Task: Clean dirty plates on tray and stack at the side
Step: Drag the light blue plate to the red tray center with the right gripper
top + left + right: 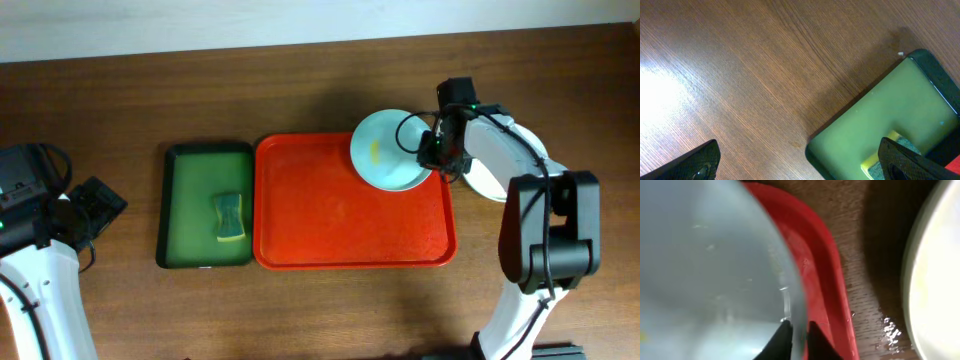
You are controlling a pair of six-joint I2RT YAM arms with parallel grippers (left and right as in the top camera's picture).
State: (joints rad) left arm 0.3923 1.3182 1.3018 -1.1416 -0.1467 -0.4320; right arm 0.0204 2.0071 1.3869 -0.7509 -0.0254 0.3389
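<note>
A pale blue plate with a yellow smear lies tilted over the back right corner of the red tray. My right gripper is shut on its right rim; the right wrist view shows the fingers pinching the plate's edge above the tray rim. A white plate sits on the table right of the tray, partly hidden by my right arm; it also shows in the right wrist view. My left gripper is open and empty over the table, left of the green tray.
A dark green tray with a yellow-green sponge stands left of the red tray; it also shows in the left wrist view, with the sponge near my right finger. The table's back edge runs along the top.
</note>
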